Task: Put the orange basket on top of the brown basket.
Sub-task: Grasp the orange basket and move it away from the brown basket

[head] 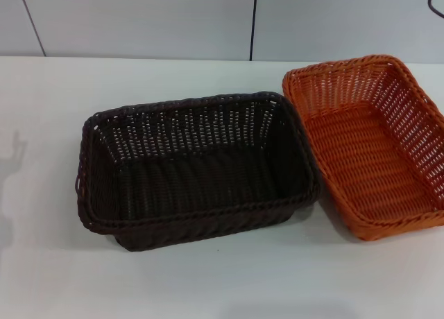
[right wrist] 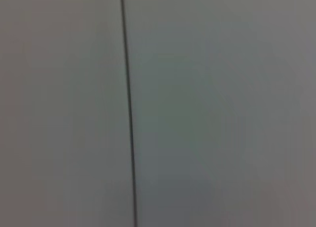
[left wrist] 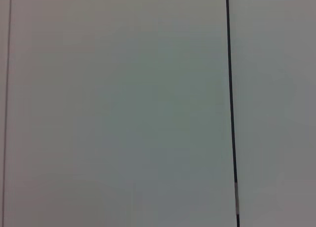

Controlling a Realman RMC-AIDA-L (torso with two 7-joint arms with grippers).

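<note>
The brown basket (head: 198, 168), very dark and woven with a braided rim, stands on the white table (head: 222, 284) in the middle of the head view. The orange basket (head: 368, 142) stands on the table right beside it on the right, its left side touching or almost touching the brown basket's right rim. Both baskets are upright and hold nothing. Neither gripper shows in any view. Both wrist views show only a plain grey wall panel (left wrist: 118, 108) with a dark vertical seam.
A grey panelled wall (head: 139, 21) runs behind the table's far edge. A faint shadow lies on the table at the far left (head: 12, 152). The orange basket's right side runs out of the head view.
</note>
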